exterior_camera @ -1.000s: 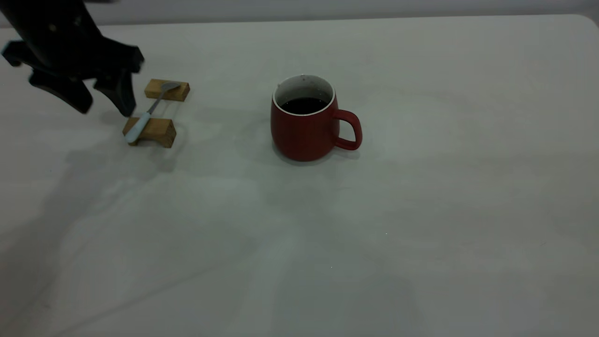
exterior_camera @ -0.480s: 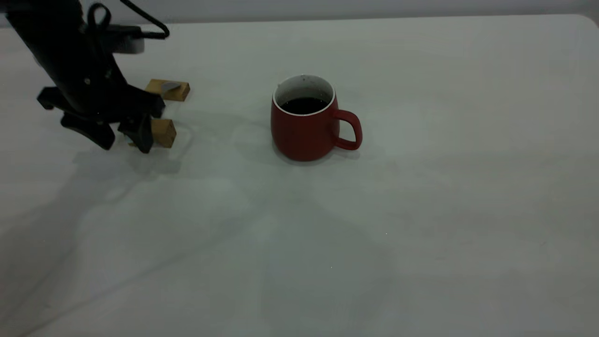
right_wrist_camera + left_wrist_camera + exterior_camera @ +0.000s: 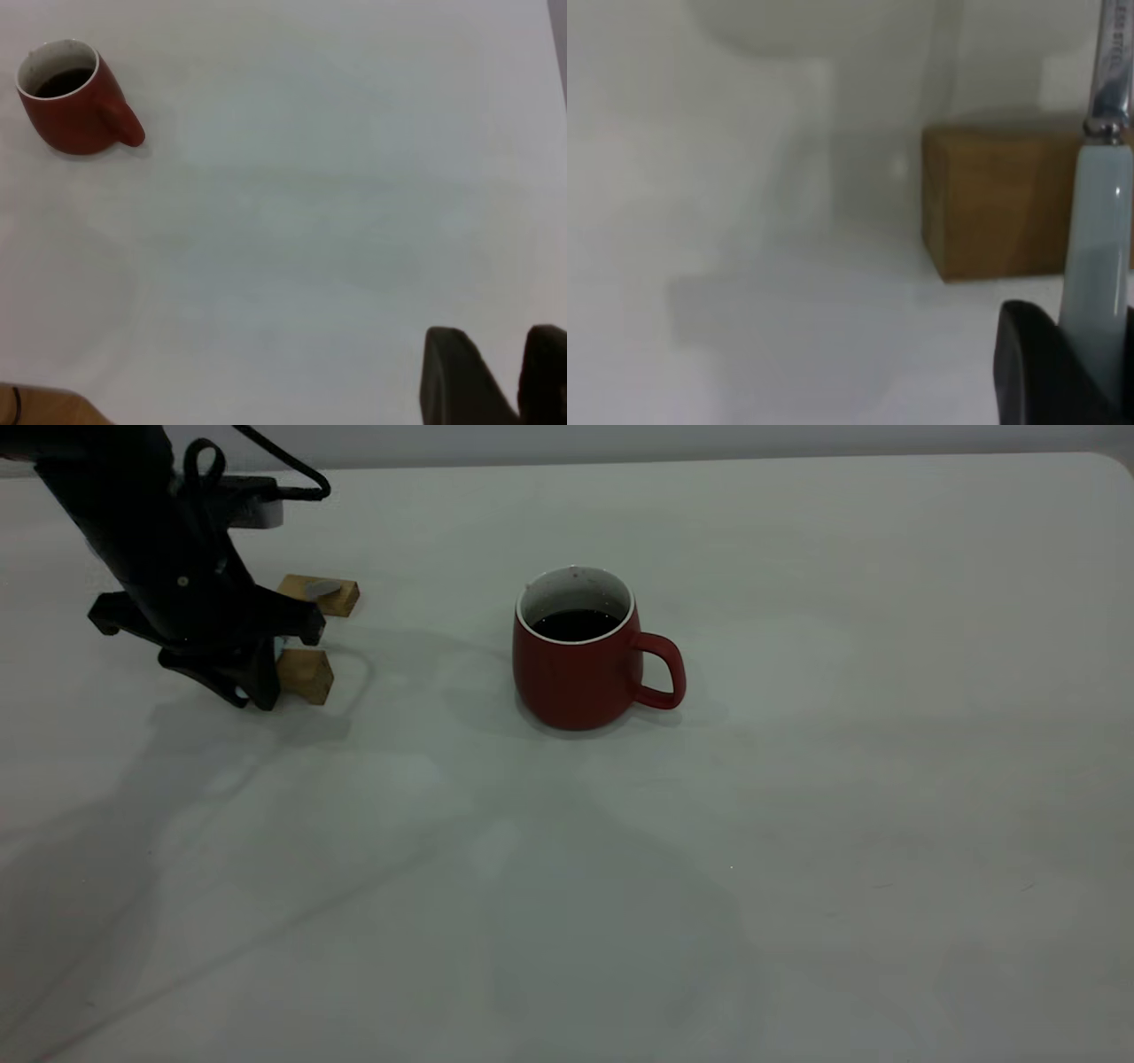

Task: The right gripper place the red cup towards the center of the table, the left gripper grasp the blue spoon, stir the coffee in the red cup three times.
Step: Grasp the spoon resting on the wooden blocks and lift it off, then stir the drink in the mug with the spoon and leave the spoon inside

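1. The spoon (image 3: 1097,257) lies on two blocks (image 3: 306,676) near the table's (image 3: 797,824) left edge.
2. The left gripper (image 3: 252,682) straddles its handle, grip unclear (step: grasping).
3. Next: clamp, lift toward the cup (image 3: 576,664) at centre.
4. The right gripper (image 3: 496,381) is parked, slightly parted.

A robot test lab, it seems: a large plain off-white matte bench (image 3: 797,824) against a bare grey wall (image 3: 620,441), with a cabled black robot arm (image 3: 151,522) reaching over it.

We saw a matte black left arm (image 3: 168,567) with a looping black cable (image 3: 266,460) and a small pale screw.
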`<action>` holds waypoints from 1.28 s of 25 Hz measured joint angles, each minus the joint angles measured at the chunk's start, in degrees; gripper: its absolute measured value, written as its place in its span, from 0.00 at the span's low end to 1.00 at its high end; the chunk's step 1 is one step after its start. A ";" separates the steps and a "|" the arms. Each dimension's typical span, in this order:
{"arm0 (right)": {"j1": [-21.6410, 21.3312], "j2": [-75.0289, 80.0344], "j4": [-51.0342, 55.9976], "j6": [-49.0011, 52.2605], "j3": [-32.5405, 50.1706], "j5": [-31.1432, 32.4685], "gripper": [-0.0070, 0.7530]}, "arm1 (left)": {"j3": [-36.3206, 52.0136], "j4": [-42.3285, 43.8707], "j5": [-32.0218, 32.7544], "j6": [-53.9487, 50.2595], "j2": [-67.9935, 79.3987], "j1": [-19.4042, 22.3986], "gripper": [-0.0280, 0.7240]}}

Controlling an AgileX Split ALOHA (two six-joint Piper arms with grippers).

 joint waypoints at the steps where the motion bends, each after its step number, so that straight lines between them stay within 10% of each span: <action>1: 0.00 0.00 0.00 0.00 0.00 0.00 0.28 | -0.64 -1.53 2.39 0.00 -0.84 0.00 0.26; 13: 0.00 0.00 0.00 0.00 0.00 0.00 0.30 | -8.40 -49.33 33.74 -26.43 -15.92 -1.16 0.26; 22: 0.00 0.00 0.00 0.00 0.00 0.00 0.31 | -8.40 -73.53 41.75 -51.26 -9.64 -2.37 0.26; 32: 0.00 0.00 0.00 0.00 0.00 0.00 0.32 | -8.40 -86.10 40.20 -40.67 0.21 -2.48 0.26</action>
